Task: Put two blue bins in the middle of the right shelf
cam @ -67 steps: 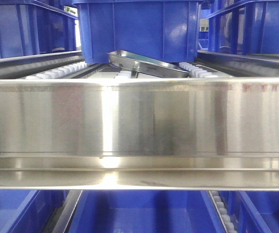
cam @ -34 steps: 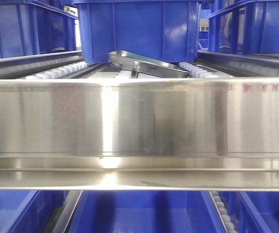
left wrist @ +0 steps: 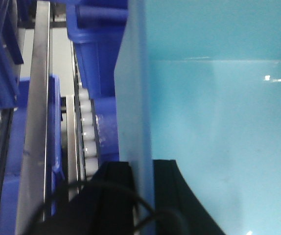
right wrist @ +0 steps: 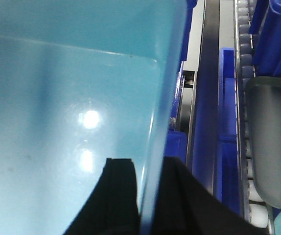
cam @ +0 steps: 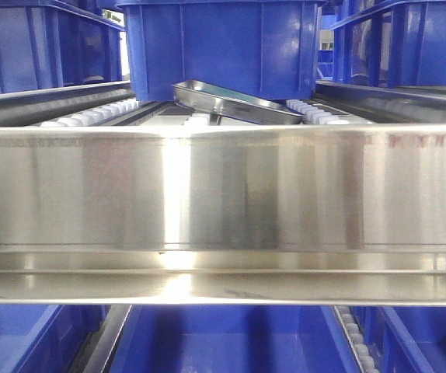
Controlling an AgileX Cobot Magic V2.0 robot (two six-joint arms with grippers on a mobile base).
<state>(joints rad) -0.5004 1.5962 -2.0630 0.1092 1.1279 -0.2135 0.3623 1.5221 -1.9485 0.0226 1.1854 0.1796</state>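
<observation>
1. The left fingers point(left wrist: 115, 188) are closed over one side wall of the pale blue bin point(left wrist: 219, 122), with one finger inside the wall and one outside, so the rim is pinched between them.
2. The right fingers point(right wrist: 117, 196) are clamped the same way on the bin's wall point(right wrist: 57, 98) on the other side. The bin hangs between the two arms, off any shelf.
3. Whether a second bin is nested in it cannot be told from the wrist views.
4. The front view is filled by the steel front rail point(cam: 223, 186) of a roller shelf. Behind it a dark blue bin point(cam: 223, 47) sits on the rollers point(cam: 91, 116), and a steel tray point(cam: 235, 101) is tilted against its base.
5. Step in hand, as I judge it: carrying the bin up to the shelf, with the placement not yet begun.
6. The next move calls for lifting the bin clear of the front rail with both arms level, then setting it on a free lane. The centre lane looks taken.
7. The frames do not show which shelf this is.
8. A grey bin point(right wrist: 272, 137) lies on rollers to one side.
</observation>
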